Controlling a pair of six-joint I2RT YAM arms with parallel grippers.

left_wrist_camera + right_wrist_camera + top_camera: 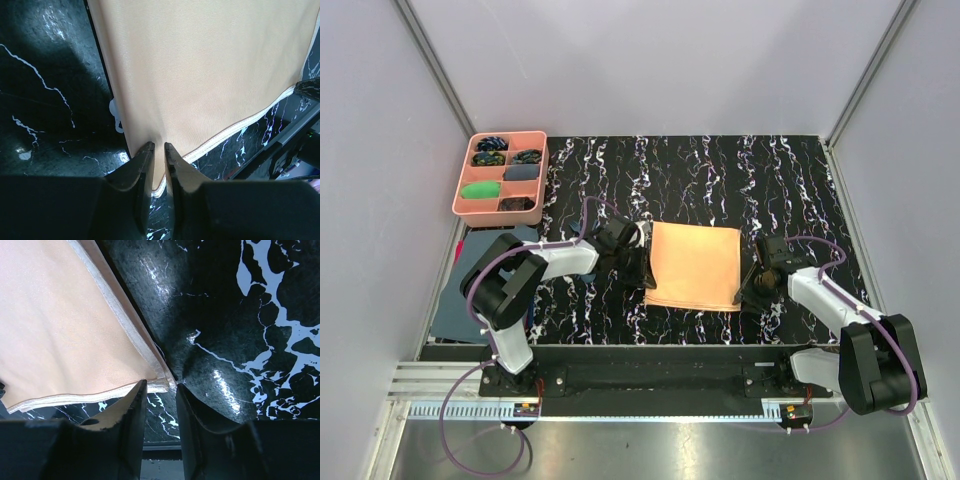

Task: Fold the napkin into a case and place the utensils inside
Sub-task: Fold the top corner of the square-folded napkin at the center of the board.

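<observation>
Centrally, toward the near edge of the black white-veined table (pixel 720 170), the shiny peach-orange fabric napkin (pixel 695 265) is laid flat, folded in layers, pale hem showing. Its near-left edge is between the left gripper's closing fingers. The near-right corner is straddled by the right gripper (pixel 161 385), jaws apart.

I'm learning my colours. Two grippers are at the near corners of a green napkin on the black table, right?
Not green: the top view shows the napkin is peach-orange. The left gripper and right gripper are at its near corners on the black table.
</observation>
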